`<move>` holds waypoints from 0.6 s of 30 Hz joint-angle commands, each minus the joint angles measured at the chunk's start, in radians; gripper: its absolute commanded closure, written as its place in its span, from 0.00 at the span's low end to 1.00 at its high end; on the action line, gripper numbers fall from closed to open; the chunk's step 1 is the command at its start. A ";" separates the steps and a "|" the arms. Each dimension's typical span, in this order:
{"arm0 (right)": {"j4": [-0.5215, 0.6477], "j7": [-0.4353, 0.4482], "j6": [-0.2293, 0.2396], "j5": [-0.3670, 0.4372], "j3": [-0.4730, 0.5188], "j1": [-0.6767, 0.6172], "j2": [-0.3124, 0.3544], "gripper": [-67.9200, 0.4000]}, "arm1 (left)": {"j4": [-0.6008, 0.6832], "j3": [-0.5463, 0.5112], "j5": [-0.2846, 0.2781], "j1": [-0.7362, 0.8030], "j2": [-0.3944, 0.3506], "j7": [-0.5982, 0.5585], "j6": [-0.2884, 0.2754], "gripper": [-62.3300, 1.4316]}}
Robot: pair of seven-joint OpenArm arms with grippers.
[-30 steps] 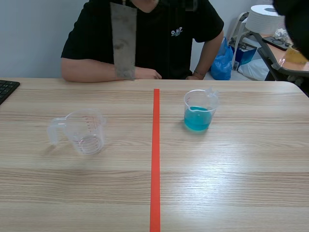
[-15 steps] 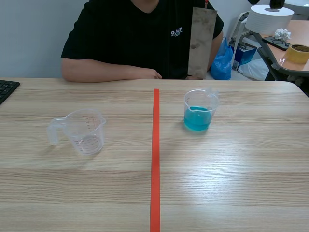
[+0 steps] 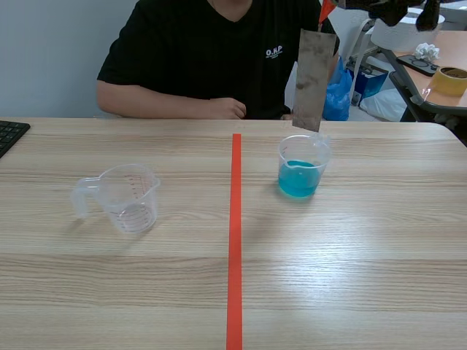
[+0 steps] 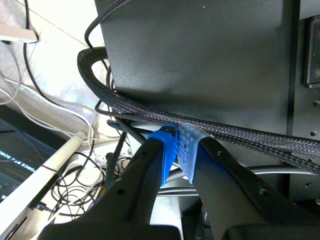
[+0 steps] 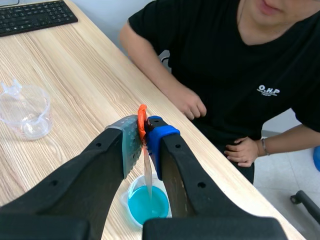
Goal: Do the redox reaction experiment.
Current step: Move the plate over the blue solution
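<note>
In the scene view a flat, tarnished grey metal strip [image 3: 314, 79] hangs upright from the top of the frame, its lower edge just above the rim of a clear plastic beaker of blue liquid [image 3: 301, 169]. This beaker stands on the light wooden tabletop [image 3: 365, 277] toward the far edge, just right of the orange-red tape line [image 3: 235, 240]. The strip looks lined up so that it can go straight down into the solution. An empty clear plastic measuring cup [image 3: 128, 197] stands well apart on the left half, probably kept for another step. A black keyboard [image 3: 10, 134] lies at the left edge, and a person in a black shirt [image 3: 219, 51] sits across the far edge. In the left wrist view the left end effector [image 4: 177, 145] is closed on nothing, its blue pads pressed together. It points at a black panel [image 4: 200, 50] and braided cables [image 4: 150, 112] off the tabletop, so it appears to be parked out of the way. In the right wrist view the right end effector [image 5: 145, 132] pinches the strip's top at an orange tab [image 5: 142, 116]. The strip appears edge-on, directly over the blue liquid, and held by its very top, which leaves most of its length free to be dipped. The dip itself seems not yet made.
</note>
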 commanded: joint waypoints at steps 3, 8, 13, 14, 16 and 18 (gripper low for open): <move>-0.003 0.016 -0.002 0.010 0.003 0.020 0.005 0.99 | 0.011 -0.002 -0.002 0.006 0.000 -0.006 -0.002 0.91; -0.060 0.047 0.022 0.010 0.003 0.020 0.005 0.99 | 0.011 -0.002 -0.002 0.006 0.000 -0.006 -0.002 0.91; -0.124 0.083 0.050 0.010 0.003 0.020 0.005 0.99 | 0.011 -0.002 -0.002 0.006 0.000 -0.006 -0.002 0.91; -0.132 0.089 0.050 0.010 0.003 0.020 0.005 0.99 | 0.011 -0.002 -0.002 0.006 0.000 -0.006 -0.002 0.91; -0.145 0.098 0.067 0.010 0.003 0.020 0.005 0.98 | 0.011 -0.002 -0.002 0.006 0.000 -0.006 -0.002 0.91; -0.150 0.103 0.072 0.010 0.003 0.020 0.005 0.99 | 0.011 -0.002 -0.002 0.006 0.000 -0.006 -0.002 0.91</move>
